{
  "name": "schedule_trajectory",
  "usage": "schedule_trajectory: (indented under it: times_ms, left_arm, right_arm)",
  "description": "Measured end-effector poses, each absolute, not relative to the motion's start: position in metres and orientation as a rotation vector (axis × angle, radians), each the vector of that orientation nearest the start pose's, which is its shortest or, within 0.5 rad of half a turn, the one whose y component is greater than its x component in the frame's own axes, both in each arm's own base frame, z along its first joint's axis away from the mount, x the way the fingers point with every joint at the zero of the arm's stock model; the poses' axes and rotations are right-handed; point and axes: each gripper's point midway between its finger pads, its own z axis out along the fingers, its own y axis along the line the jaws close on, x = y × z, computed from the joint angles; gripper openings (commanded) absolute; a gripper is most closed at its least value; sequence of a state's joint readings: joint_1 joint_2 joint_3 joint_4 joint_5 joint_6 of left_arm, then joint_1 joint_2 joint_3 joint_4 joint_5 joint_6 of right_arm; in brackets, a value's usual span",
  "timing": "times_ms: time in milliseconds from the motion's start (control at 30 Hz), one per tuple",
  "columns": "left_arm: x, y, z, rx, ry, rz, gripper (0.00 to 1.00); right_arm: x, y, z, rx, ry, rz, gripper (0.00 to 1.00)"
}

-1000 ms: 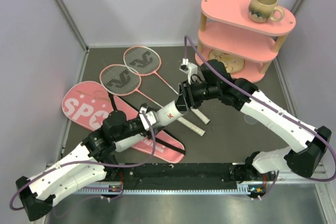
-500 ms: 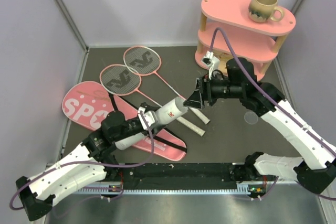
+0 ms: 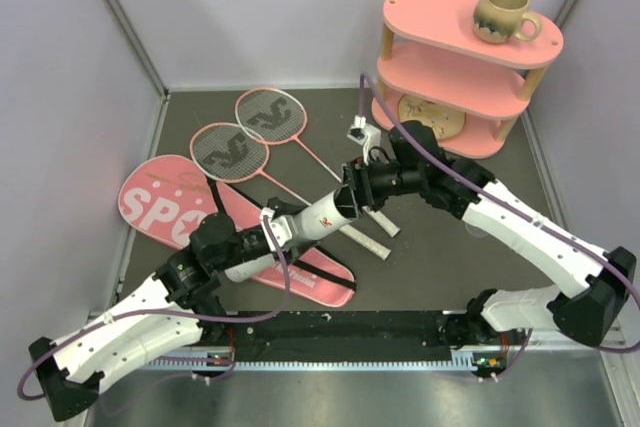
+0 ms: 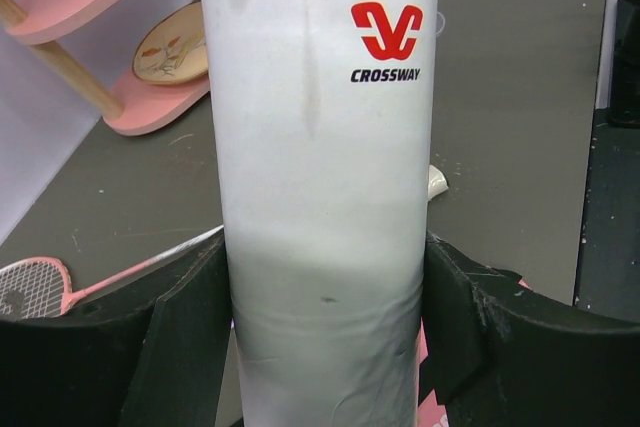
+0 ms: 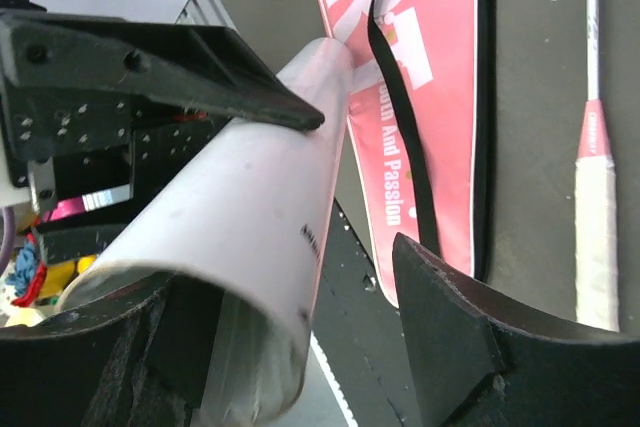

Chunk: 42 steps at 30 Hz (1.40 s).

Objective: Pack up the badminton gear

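Overhead cam first: the left gripper (image 3: pixel 268 231) is clamped around the white tube (image 3: pixel 318 215) roughly mid-length. It holds the tube at a slant, with the open end pointing at the right gripper (image 3: pixel 350 197), which sits right at that mouth. The pink racket bag (image 3: pixel 160 202) lies under and behind the left gripper. The two rackets (image 3: pixel 268 117) lie beyond it, and their handles end near the right gripper.

Left wrist cam: both fingers (image 4: pixel 190 317) press flat on the tube's sides with no gap, and the Crossway logo is just ahead of them. Solid grip.

Right wrist cam: this one's jaws are spread. One finger (image 5: pixel 445 337) is clearly apart from the tube and the other is tucked inside the rim, so it's grasping nothing. The bag and a white racket handle (image 5: pixel 597 237) lie below it. Can't tell if anything else is inside the tube.

Handling-wise, I'd guess the tube is light, thin-walled and smooth. That would make it stiff lengthwise but slippery, and easy to dent near the open rim. Mid-body, where the left gripper has it, looks like the sensible hold. Pinching the mouth would probably squash it oval.
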State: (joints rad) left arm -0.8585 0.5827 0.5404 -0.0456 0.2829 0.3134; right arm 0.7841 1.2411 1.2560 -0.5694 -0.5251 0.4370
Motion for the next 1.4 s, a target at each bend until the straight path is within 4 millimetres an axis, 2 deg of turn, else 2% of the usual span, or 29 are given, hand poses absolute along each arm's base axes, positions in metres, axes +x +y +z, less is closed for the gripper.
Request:
schedule_trajectory:
  times_ms: [167, 300, 467, 500, 567, 667, 700, 767, 867, 967, 1000, 1033, 1067, 1133, 1200, 1400]
  left_arm:
    - [0.159, -0.242, 0.249, 1.114, 1.272, -0.65, 0.09]
    - [0.161, -0.242, 0.251, 1.104, 1.268, -0.644, 0.09]
    - [0.167, -0.239, 0.252, 1.077, 1.278, -0.615, 0.08]
    - [0.168, -0.239, 0.253, 1.073, 1.28, -0.611, 0.08]
    - [0.169, -0.238, 0.253, 1.065, 1.283, -0.602, 0.08]
    - [0.171, -0.237, 0.253, 1.059, 1.286, -0.595, 0.08]
    - [0.171, -0.237, 0.253, 1.058, 1.286, -0.594, 0.08]
    - [0.171, -0.237, 0.253, 1.057, 1.287, -0.593, 0.08]
    - [0.171, -0.237, 0.253, 1.056, 1.288, -0.592, 0.08]
    - [0.172, -0.236, 0.253, 1.053, 1.289, -0.589, 0.08]
    - [0.172, -0.237, 0.253, 1.053, 1.289, -0.588, 0.08]
    - [0.172, -0.236, 0.253, 1.052, 1.29, -0.588, 0.08]
    - [0.172, -0.236, 0.253, 1.052, 1.29, -0.588, 0.08]
    - [0.172, -0.236, 0.254, 1.052, 1.289, -0.588, 0.08]
    - [0.172, -0.236, 0.254, 1.051, 1.289, -0.587, 0.08]
    - [0.174, -0.235, 0.254, 1.041, 1.295, -0.574, 0.08]
  right_arm:
    - [0.173, 0.326, 0.271, -0.723, 2.223, 1.243, 0.67]
    - [0.18, 0.314, 0.278, -0.679, 2.189, 1.221, 0.68]
    - [0.197, 0.258, 0.309, -0.503, 2.039, 1.082, 0.74]
    - [0.198, 0.247, 0.317, -0.466, 1.997, 1.04, 0.79]
    - [0.198, 0.22, 0.331, -0.374, 1.908, 0.943, 0.8]
    - [0.211, 0.18, 0.335, -0.183, 1.853, 0.786, 0.8]
    - [0.221, 0.166, 0.328, -0.106, 1.861, 0.726, 0.8]
    - [0.245, 0.136, 0.303, 0.06, 1.916, 0.588, 0.8]
    - [0.275, 0.092, 0.23, 0.297, 2.103, 0.366, 0.81]
    - [0.28, 0.057, 0.159, 0.492, 2.293, 0.183, 0.76]
    - [0.278, 0.044, 0.14, 0.561, 2.336, 0.119, 0.67]
    - [0.275, 0.031, 0.124, 0.622, 2.371, 0.06, 0.64]
    - [0.273, 0.022, 0.115, 0.673, 2.39, 0.021, 0.61]
    - [0.276, 0.004, 0.102, 0.775, 2.396, -0.031, 0.47]
    - [0.282, -0.007, 0.092, 0.842, 2.391, -0.059, 0.39]
    - [0.292, -0.021, 0.052, 0.925, 2.461, -0.127, 0.35]
